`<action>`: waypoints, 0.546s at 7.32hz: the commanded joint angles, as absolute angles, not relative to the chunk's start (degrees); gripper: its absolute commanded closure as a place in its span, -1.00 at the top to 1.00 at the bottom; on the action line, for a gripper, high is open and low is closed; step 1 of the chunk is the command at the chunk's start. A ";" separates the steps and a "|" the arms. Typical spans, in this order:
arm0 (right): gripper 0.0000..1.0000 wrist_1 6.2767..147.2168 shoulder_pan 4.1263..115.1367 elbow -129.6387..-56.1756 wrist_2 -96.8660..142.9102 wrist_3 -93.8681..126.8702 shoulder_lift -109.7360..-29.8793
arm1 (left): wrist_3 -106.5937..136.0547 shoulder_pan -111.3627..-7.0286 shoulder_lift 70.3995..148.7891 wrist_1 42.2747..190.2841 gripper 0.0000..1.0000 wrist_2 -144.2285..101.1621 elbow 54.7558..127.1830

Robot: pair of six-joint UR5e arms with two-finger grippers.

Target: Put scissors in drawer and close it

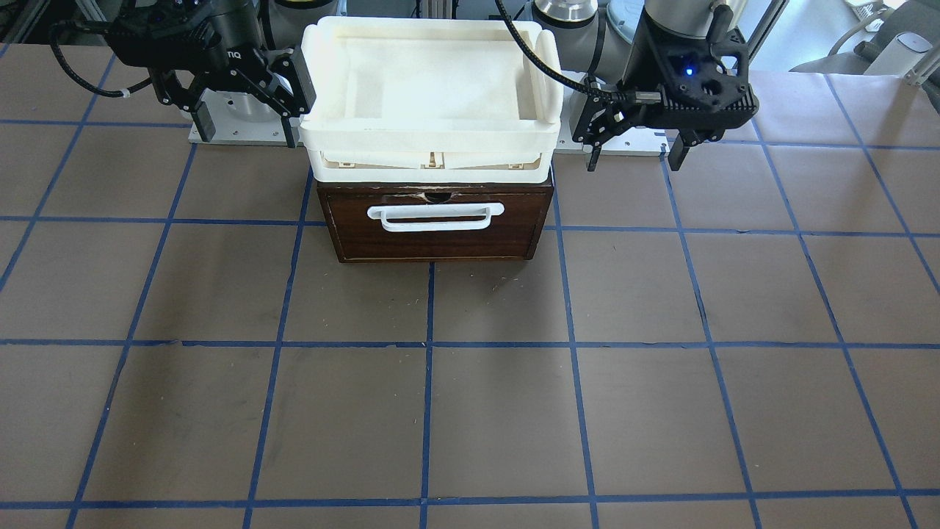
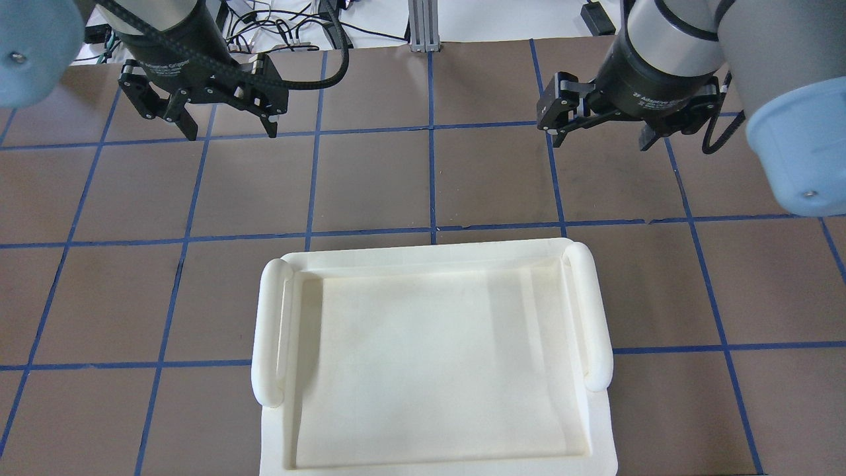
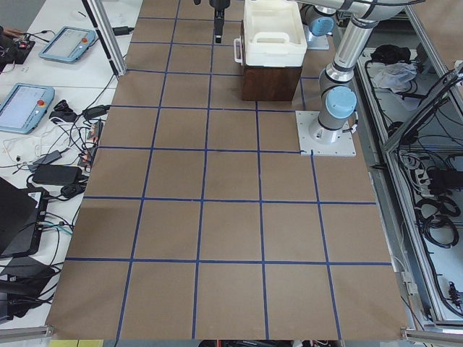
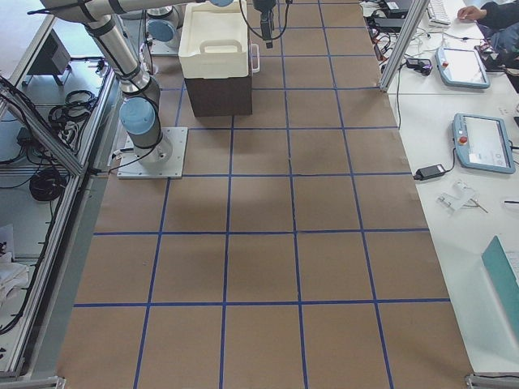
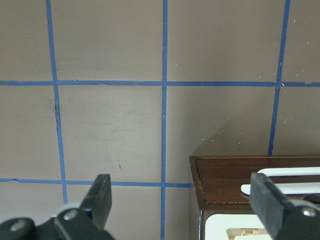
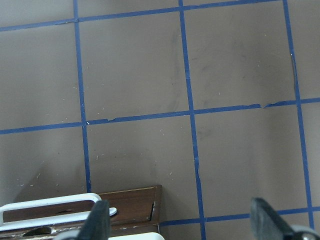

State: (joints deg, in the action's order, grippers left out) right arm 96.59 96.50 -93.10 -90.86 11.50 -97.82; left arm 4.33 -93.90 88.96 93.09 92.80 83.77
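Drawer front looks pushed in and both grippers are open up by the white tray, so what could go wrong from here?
1. The scissors show in no view, so although the drawer looks shut, nothing confirms they are inside.
2. In the front-facing view the right gripper hangs close beside the white tray. A sideways move might knock the tray.

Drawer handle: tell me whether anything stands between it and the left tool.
Nothing visible does. The left tool hangs open beside a corner of the drawer; only table shows between it and the white handle. The white tray sits on top, out of the path.
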 commanded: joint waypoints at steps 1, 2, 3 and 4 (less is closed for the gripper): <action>1.00 96.50 96.59 -94.04 -90.44 11.95 -98.17 | 3.78 -91.51 87.80 92.55 1.00 91.94 84.72; 1.00 96.50 96.50 -94.30 -90.53 11.69 -98.43 | 3.43 -88.19 88.41 92.55 1.00 91.76 84.73; 1.00 96.50 96.59 -94.31 -90.44 11.52 -98.35 | 2.21 -86.85 89.11 92.55 1.00 90.80 84.73; 1.00 95.46 96.59 -94.22 -90.44 11.43 -98.44 | 2.20 -86.84 89.82 92.37 1.00 89.31 84.81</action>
